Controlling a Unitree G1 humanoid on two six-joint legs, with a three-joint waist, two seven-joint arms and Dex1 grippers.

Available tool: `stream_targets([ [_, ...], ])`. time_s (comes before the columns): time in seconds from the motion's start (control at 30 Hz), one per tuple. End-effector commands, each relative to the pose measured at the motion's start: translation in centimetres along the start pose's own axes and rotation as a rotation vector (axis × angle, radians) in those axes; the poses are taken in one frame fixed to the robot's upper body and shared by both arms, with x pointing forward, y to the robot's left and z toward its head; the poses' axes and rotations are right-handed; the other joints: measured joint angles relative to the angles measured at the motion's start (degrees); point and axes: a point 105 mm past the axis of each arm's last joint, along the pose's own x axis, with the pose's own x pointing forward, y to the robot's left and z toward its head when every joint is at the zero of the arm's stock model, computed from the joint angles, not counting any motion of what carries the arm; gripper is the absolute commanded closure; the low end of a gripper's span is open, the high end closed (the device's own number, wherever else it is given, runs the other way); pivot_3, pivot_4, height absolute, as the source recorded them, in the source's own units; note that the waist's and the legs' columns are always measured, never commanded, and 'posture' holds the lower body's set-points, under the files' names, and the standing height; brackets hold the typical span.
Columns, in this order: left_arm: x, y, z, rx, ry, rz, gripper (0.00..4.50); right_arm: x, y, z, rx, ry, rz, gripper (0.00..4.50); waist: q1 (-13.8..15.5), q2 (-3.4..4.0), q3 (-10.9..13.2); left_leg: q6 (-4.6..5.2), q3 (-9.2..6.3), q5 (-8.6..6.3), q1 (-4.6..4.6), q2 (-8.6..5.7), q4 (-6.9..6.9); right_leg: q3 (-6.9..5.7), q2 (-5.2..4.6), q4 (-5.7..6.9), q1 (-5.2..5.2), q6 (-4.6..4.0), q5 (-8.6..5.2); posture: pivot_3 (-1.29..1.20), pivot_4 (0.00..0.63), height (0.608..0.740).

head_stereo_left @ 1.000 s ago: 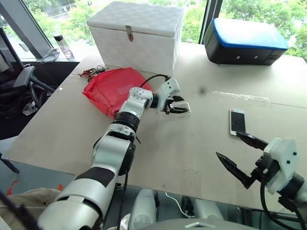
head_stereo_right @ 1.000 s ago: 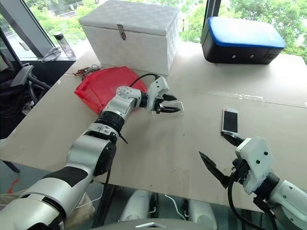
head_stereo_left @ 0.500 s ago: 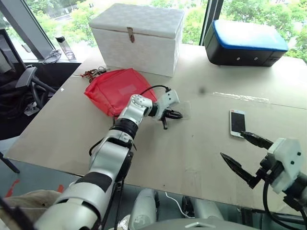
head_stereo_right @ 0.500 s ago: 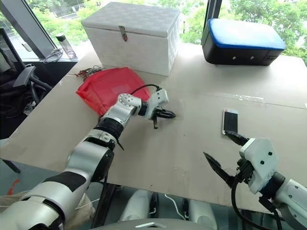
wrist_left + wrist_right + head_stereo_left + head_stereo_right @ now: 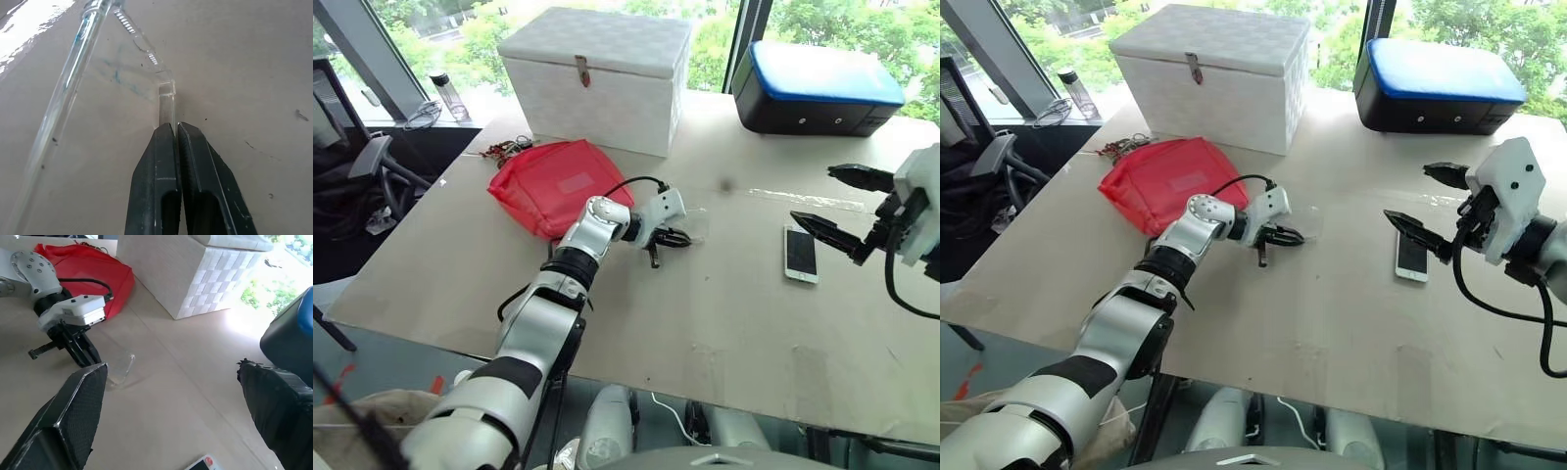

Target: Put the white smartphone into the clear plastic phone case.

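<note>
Two changes | left gripper [image 5: 176, 128] now clamped on clear plastic phone case [image 5: 165, 95] rim | right gripper [image 5: 842, 206] risen, splayed, above white smartphone [image 5: 800, 254] | pickup pending

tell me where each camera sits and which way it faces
Left and right eye: on the head, looking down over the table; both arms show, left gripper at the case, right gripper above the phone.
Left wrist: along its shut jaws, pinching the case's rim.
Right wrist: between its open jaws toward the left gripper, case and white box.
Shared: the case shows in all views.
</note>
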Motion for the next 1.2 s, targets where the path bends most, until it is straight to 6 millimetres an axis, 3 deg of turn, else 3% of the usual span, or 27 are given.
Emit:
stream_targets([
  [0.03, 0.4, -0.4, -1.4, 0.006, 0.063, -0.001, 4.35, 0.1, -0.3, 0.0, -0.038, 0.035, 0.074, 0.00, 0.06, 0.01, -0.01, 0.00, 0.01, 0.00, 0.01, 0.00, 0.00, 0.02, 0.00, 0.00, 0.00, 0.00, 0.00, 0.00, 0.150, 0.740],
  [0.1, 0.1, -0.8, -1.1, -0.026, 0.050, -0.043, 4.35, 0.2, -0.3, -0.1, -0.039, 0.039, 0.087, 0.00, 0.06, 0.01, 0.00, 0.01, -0.01, 0.00, -0.01, 0.00, 0.01, -0.01, -0.02, -0.01, 0.00, 0.00, 0.00, 0.00, 0.150, 0.740],
  [0.2, -0.5, -0.3, -0.4, -0.021, 0.028, -0.009, 3.63, 0.2, 0.1, 0.0, -0.030, 0.024, 0.096, 0.00, -0.09, 0.01, -0.01, 0.01, 0.00, 0.00, -0.05, 0.02, 0.00, -0.01, -0.02, 0.00, -0.04, 0.00, 0.00, 0.00, 0.150, 0.740],
  [0.27, -0.6, 1.0, -0.2, 0.033, 0.027, 0.105, 2.75, 0.2, 0.5, -0.1, -0.024, 0.020, 0.100, 0.00, -0.14, 0.01, 0.00, 0.00, 0.00, 0.00, -0.04, 0.03, 0.00, 0.00, -0.01, 0.01, -0.05, 0.00, 0.00, 0.00, 0.150, 0.740],
  [0.33, -0.7, 1.4, -0.2, 0.056, 0.030, 0.149, 1.57, 0.1, 0.9, -0.3, -0.021, 0.022, 0.100, 0.00, -0.14, 0.02, 0.00, 0.00, -0.01, 0.00, -0.04, 0.10, 0.00, 0.00, -0.02, 0.04, -0.06, 0.01, 0.00, 0.00, 0.150, 0.740],
  [0.37, -0.8, 1.4, -0.3, 0.061, 0.039, 0.147, 1.26, 0.1, 1.0, -0.4, -0.020, 0.025, 0.099, 0.00, -0.14, 0.02, 0.00, 0.00, 0.00, 0.00, -0.04, 0.10, 0.01, 0.01, -0.01, 0.04, -0.06, 0.01, 0.00, 0.00, 0.150, 0.740],
  [0.47, -0.7, 1.6, -0.7, 0.042, 0.054, 0.158, 1.26, -0.2, 1.5, -0.8, -0.014, 0.035, 0.105, 0.00, -0.10, 0.02, 0.00, -0.01, 0.03, 0.00, -0.06, 0.12, 0.00, 0.02, -0.02, 0.03, -0.08, 0.01, 0.00, 0.00, 0.150, 0.740],
  [0.5, -0.6, 1.6, -1.0, 0.033, 0.064, 0.157, 1.72, -0.5, 1.8, -0.9, -0.005, 0.039, 0.116, 0.00, -0.11, 0.02, 0.00, -0.01, 0.03, 0.00, -0.06, 0.15, 0.01, 0.01, -0.02, 0.02, -0.08, 0.01, 0.00, 0.00, 0.150, 0.740],
  [0.57, -0.5, 1.2, -1.5, 0.017, 0.079, 0.133, 2.10, -0.9, 2.3, -1.1, 0.006, 0.045, 0.137, 0.00, -0.09, 0.02, 0.00, -0.01, 0.05, 0.00, -0.05, 0.13, 0.01, 0.02, -0.02, 0.03, -0.08, 0.03, -0.01, 0.00, 0.150, 0.740],
  [0.73, 0.1, 0.0, -1.8, -0.041, 0.054, 0.052, 4.29, -1.9, 2.7, -1.5, 0.023, 0.060, 0.148, 0.00, -0.18, 0.05, -0.02, 0.00, 0.06, 0.00, 0.03, 0.11, 0.00, 0.05, 0.00, 0.04, -0.05, 0.13, -0.06, 0.00, 0.150, 0.740],
  [0.77, 0.2, -0.2, -1.6, -0.049, 0.042, 0.033, 4.45, -2.1, 2.8, -1.6, 0.023, 0.064, 0.147, 0.00, -0.15, 0.05, -0.02, 0.00, 0.05, 0.00, 0.04, 0.11, 0.00, 0.04, 0.00, 0.04, -0.04, 0.13, -0.07, 0.00, 0.150, 0.740],
  [1.07, 2.3, -7.6, 2.7, 0.072, -0.077, -0.357, 4.45, -4.6, 2.6, -2.3, 0.040, 0.115, 0.073, 0.00, 0.19, 0.05, -0.01, -0.13, 0.01, 0.07, -0.11, 0.12, 0.00, 0.01, -0.02, -0.05, -0.06, 0.03, -0.02, 0.00, 0.150, 0.740],
  [1.2, 3.8, -8.7, 3.3, 0.127, -0.079, -0.359, 4.45, -5.4, 2.7, -2.7, 0.060, 0.139, 0.029, 0.00, 0.03, 0.05, -0.01, -0.02, -0.02, 0.00, -0.13, 0.02, 0.00, 0.01, -0.03, -0.06, -0.07, 0.12, -0.07, 0.00, 0.150, 0.740],
])
